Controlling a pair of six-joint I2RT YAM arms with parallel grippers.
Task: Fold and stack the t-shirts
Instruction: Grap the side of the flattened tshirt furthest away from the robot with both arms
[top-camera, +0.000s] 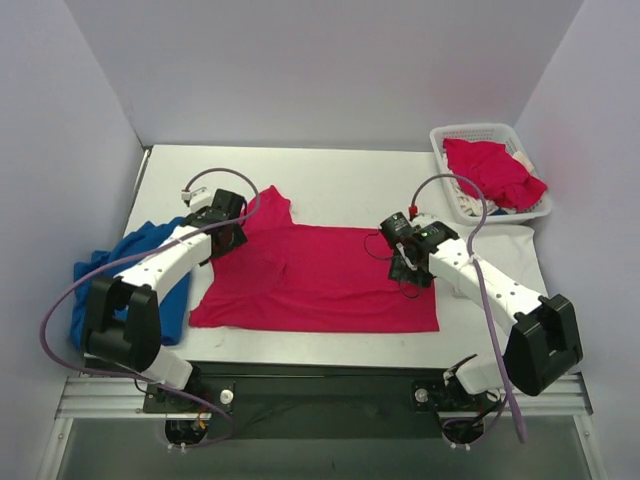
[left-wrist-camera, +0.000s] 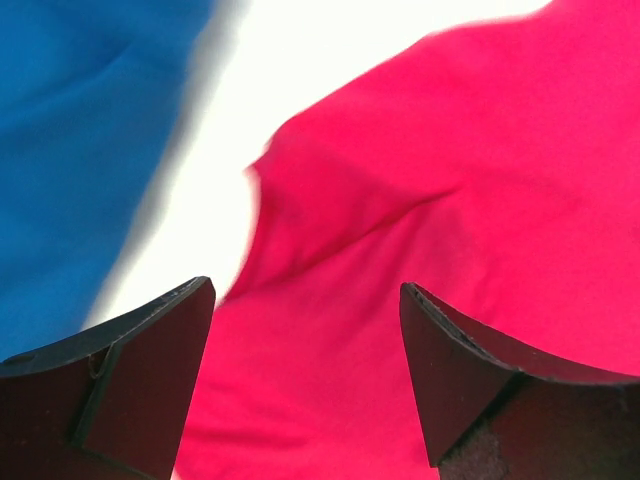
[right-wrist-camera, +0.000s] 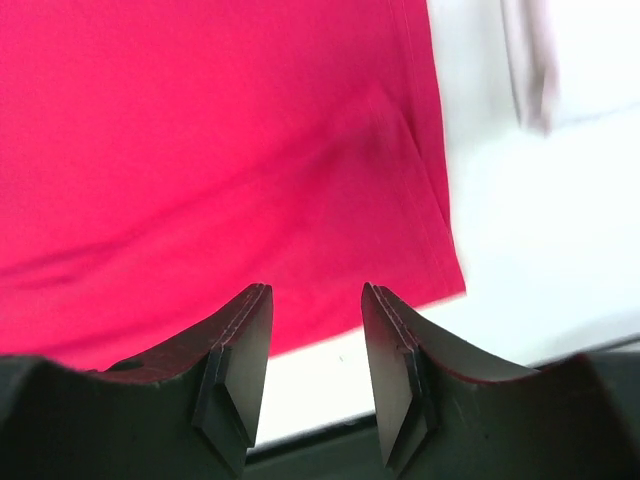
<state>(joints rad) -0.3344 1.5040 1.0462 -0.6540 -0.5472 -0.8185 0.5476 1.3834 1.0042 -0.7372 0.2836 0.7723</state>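
One spread red t-shirt (top-camera: 320, 280); basket (top-camera: 470, 128) perhaps holds another.

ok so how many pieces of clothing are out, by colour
red: 2, the spread shirt on the table, the bundled shirt in the basket
blue: 1, the blue cloth at the table's left edge
white: 1, the white cloth by the basket, faint
total: 4

You've got 1 shirt (top-camera: 320, 285) flat mid worktop (top-camera: 350, 180), crumpled cloth (top-camera: 85, 285) to its L, basket (top-camera: 472, 129) w/ another shirt (top-camera: 490, 170) back R.
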